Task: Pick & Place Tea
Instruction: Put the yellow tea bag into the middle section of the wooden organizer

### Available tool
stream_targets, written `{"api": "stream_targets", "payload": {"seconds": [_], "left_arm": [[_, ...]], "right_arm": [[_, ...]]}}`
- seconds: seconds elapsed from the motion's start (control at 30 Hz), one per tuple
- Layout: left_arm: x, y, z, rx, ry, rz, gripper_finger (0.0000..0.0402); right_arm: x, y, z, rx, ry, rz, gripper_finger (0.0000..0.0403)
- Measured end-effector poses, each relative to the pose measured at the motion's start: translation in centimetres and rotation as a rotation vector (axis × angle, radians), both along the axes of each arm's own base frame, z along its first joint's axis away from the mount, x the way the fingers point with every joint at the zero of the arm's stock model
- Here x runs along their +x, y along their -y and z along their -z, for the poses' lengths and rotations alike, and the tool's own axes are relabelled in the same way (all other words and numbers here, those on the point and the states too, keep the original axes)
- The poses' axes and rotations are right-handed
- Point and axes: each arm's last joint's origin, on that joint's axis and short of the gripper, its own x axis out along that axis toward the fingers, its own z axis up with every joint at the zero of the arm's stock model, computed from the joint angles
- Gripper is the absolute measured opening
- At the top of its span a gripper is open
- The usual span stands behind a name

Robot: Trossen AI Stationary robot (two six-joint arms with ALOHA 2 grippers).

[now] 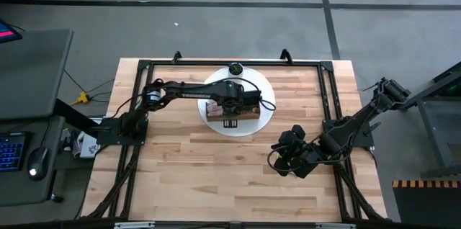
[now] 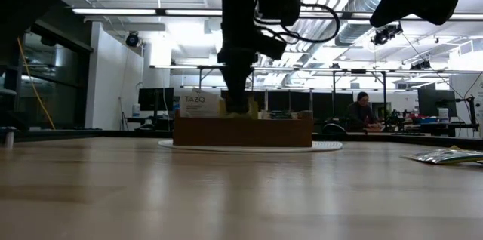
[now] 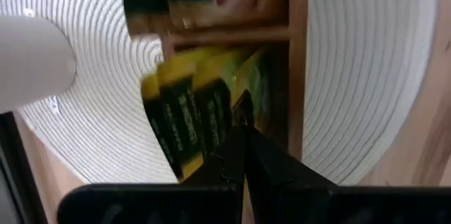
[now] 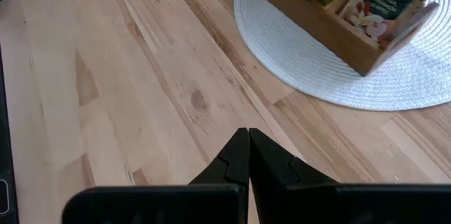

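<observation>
Bare tabletop up front, your left gripper [image 3: 243,136] is pressed together, fingertips right over the yellow-green sachets [image 3: 204,104] standing on edge in the wooden tray [image 1: 232,111]. Right gripper [image 4: 248,146] also closed, parked well apart, so left is nearer

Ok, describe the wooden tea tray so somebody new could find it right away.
Find the round white woven mat at the table's far middle. On it sits the brown wooden tray, divided into compartments holding tea sachets; it is the only box on the table.
</observation>
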Motion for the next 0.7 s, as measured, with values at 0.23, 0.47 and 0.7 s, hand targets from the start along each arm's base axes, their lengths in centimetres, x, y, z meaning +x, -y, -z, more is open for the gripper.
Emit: {"api": "stream_targets", "payload": {"seconds": [0.23, 0.47, 0.7], "left_arm": [[0.3, 0.0, 0.5, -0.004, 0.006, -0.024, 0.0001], [0.2, -0.3, -0.1, 0.014, 0.0, -0.033, 0.0003], [0.3, -0.4, -1.2, 0.019, 0.022, -0.033, 0.0007]], "right_arm": [[-0.1, 0.1, 0.1, 0.01, -0.006, 0.018, 0.0], [-0.4, 0.3, 0.3, 0.036, -0.022, 0.088, 0.0], [-0.5, 0.4, 0.3, 0.04, -0.024, 0.093, 0.0]]}}
